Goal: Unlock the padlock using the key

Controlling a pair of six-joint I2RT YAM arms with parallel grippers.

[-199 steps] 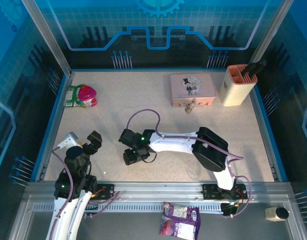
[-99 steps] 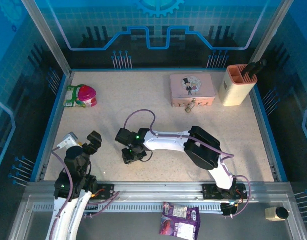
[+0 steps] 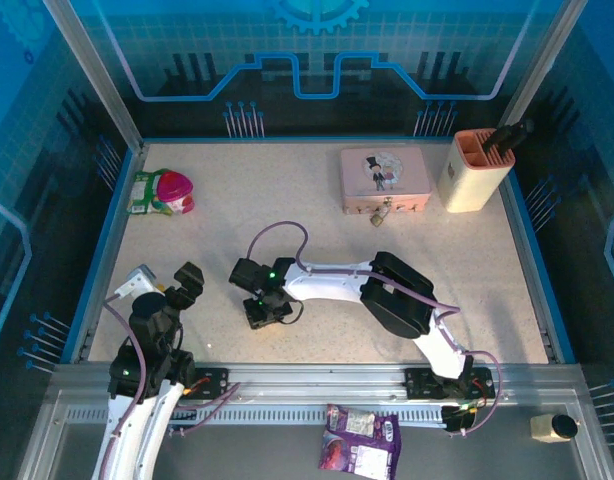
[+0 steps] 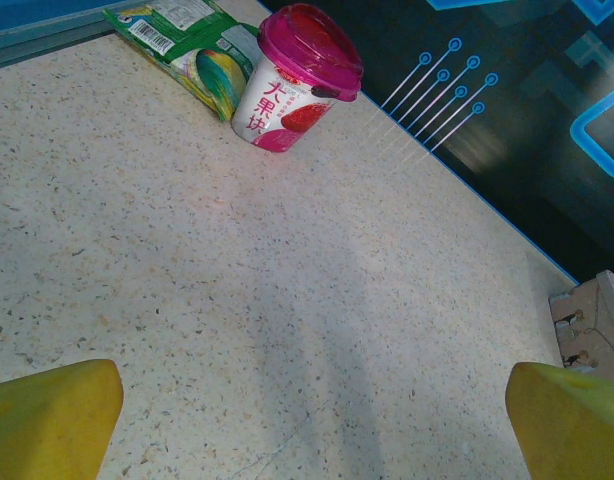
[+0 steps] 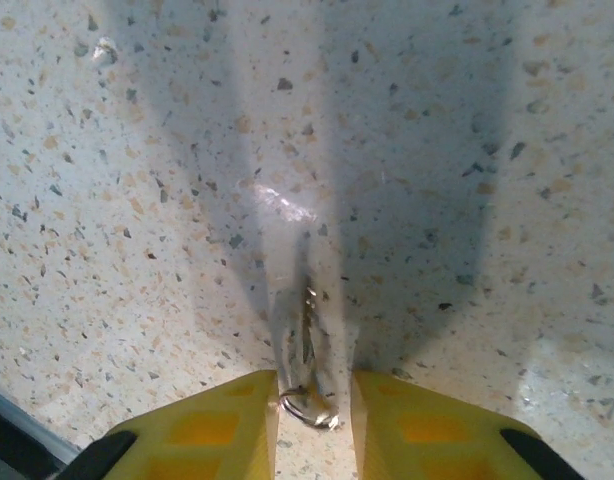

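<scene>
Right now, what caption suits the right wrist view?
Right gripper low over the speckled table, yellow fingertips flanking the small metal key.

1. The padlock (image 3: 380, 215), tiny and brass-coloured with a silvery shackle, lies on the desk (image 3: 467, 270) against the near side of the pink tin (image 3: 385, 172).
2. The key (image 5: 305, 345), a thin metal sliver with a small ring, juts forward from between the narrowly spaced yellow fingers of the right end effector (image 5: 314, 385), low over the desk.

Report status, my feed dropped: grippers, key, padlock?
Left gripper open. Right gripper straddles key, grip unclear. Padlock at pink tin front; nothing blocking.
</scene>
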